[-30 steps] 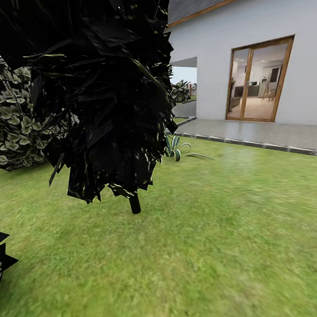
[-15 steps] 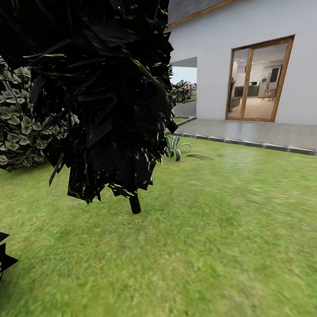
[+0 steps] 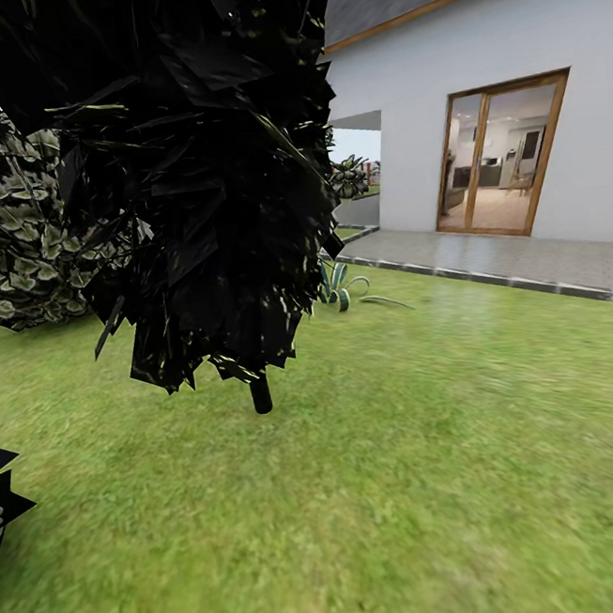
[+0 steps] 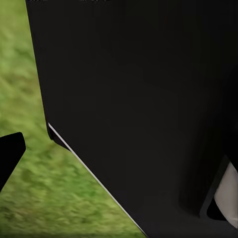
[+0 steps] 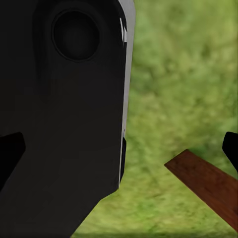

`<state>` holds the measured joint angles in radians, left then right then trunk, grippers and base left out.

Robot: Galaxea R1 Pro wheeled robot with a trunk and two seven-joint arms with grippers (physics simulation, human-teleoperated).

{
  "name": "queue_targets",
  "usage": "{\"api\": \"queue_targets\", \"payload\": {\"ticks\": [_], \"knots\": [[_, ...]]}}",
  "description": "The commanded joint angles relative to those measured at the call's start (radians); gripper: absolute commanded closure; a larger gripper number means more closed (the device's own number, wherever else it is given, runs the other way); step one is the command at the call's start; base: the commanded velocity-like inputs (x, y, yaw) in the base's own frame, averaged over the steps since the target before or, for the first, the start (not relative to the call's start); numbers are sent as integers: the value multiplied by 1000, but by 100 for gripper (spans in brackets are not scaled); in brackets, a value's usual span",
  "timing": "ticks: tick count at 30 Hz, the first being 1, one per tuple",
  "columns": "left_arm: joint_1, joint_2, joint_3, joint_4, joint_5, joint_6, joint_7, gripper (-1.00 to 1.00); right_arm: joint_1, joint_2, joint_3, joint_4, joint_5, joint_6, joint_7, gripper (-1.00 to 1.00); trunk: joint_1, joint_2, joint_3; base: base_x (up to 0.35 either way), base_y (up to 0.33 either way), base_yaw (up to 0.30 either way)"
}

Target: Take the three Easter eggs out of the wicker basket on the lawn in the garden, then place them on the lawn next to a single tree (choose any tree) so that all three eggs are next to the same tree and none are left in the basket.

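Black fingertips (image 5: 10,148) of the right gripper (image 5: 119,148) stand apart over short green lawn (image 3: 410,484) beside a brown wooden plank (image 5: 208,186), the left gripper's spread unclear, near a dark narrow-trunked tree (image 3: 188,168).

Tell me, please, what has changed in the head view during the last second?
Nothing visibly changed. The dark tree with its short trunk, the lawn, the white house and its glass door stand at the same places in the picture, so neither the camera nor the things moved.
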<state>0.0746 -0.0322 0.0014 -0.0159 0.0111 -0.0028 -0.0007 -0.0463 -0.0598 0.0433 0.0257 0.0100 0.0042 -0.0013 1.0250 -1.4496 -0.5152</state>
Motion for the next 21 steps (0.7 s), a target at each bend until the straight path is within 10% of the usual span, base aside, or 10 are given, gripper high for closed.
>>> {"api": "queue_targets", "payload": {"ticks": [1,21], "knots": [[1,0,0,-2,1,0,0,-100,-1,0,4,2,1,0,0,-100,0,0,-1,0,0,0],[1,0,0,-1,1,0,0,-100,-1,0,4,2,1,0,1,-100,0,0,-1,0,0,0]]}}
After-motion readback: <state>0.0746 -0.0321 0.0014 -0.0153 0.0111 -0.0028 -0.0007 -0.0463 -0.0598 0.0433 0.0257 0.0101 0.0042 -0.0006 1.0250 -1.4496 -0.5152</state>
